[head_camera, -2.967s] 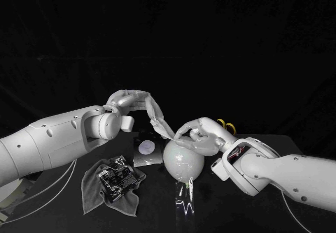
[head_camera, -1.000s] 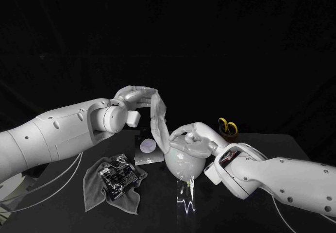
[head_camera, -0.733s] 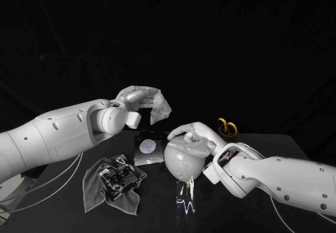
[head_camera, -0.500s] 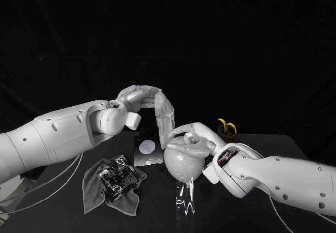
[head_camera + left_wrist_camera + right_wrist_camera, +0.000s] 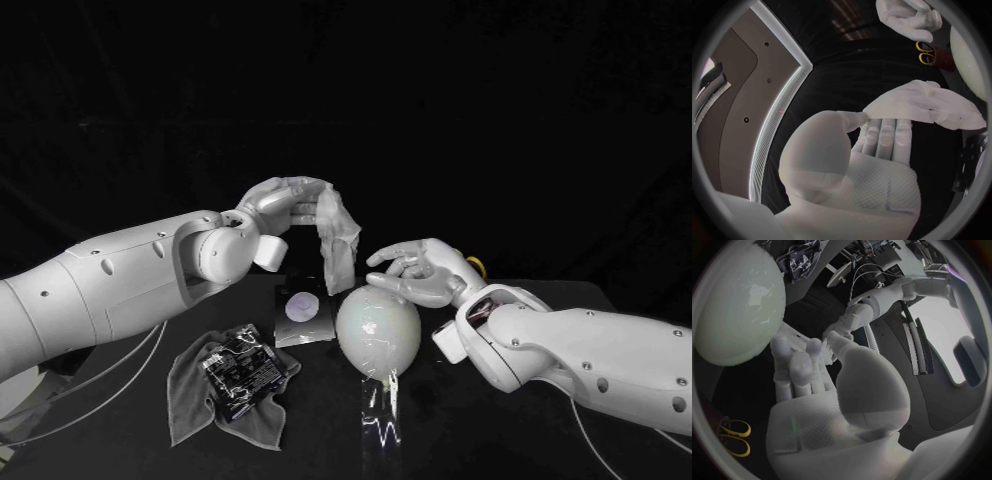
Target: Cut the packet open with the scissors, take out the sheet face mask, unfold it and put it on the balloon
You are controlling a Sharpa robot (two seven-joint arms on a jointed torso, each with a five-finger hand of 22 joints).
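So the left hand (image 5: 284,205) is gripping the sheet mask (image 5: 340,238) by its top end with its fingers clenched on it. The mask is dangling with its lower end right by the top of the balloon (image 5: 378,328), which is sitting on the surface (image 5: 310,440). The right hand (image 5: 421,270) is hovering just over the balloon, fingers loose and grasping nothing. My worry: the mask is looking bunched rather than spread, so it's likely landing in a lump and sliding off. And only the clear tape at its knot is steadying the balloon, so one nudge could be rocking it
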